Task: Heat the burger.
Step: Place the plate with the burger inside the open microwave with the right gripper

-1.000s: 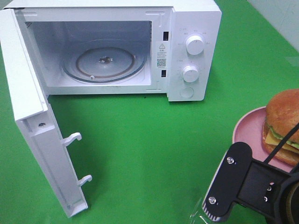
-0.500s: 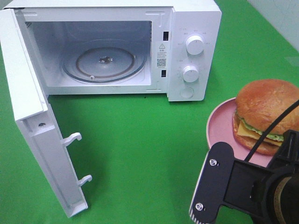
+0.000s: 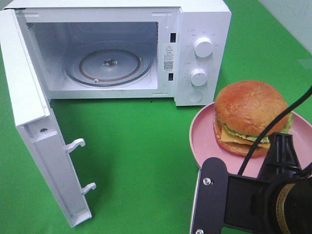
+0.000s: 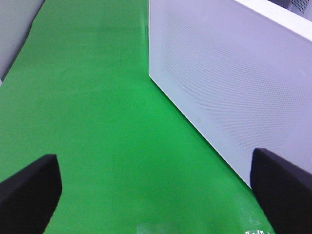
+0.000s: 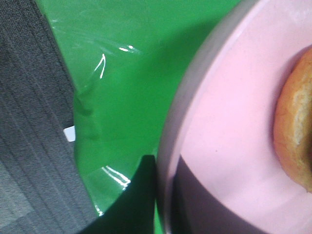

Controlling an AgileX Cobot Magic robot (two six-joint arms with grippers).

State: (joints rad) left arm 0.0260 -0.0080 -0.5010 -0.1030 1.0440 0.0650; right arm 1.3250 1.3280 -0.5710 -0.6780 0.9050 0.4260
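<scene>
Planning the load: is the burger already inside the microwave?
No, the burger sits on the pink plate, outside the open microwave, off its front right corner.

The microwave (image 3: 214,24) stands at the back of the worktop (image 3: 141,161). Its door (image 3: 34,131) swings out on the left toward the front, and the turntable (image 3: 109,66) lies inside the cavity. In front and to the right of the microwave, the burger (image 3: 251,109) sits on the plate (image 3: 204,136). The right gripper (image 5: 163,195) straddles the plate's near rim, a finger on either side.

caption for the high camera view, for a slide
Right gripper holding a pink plate with the burger, near the open microwave on a green table.
</scene>
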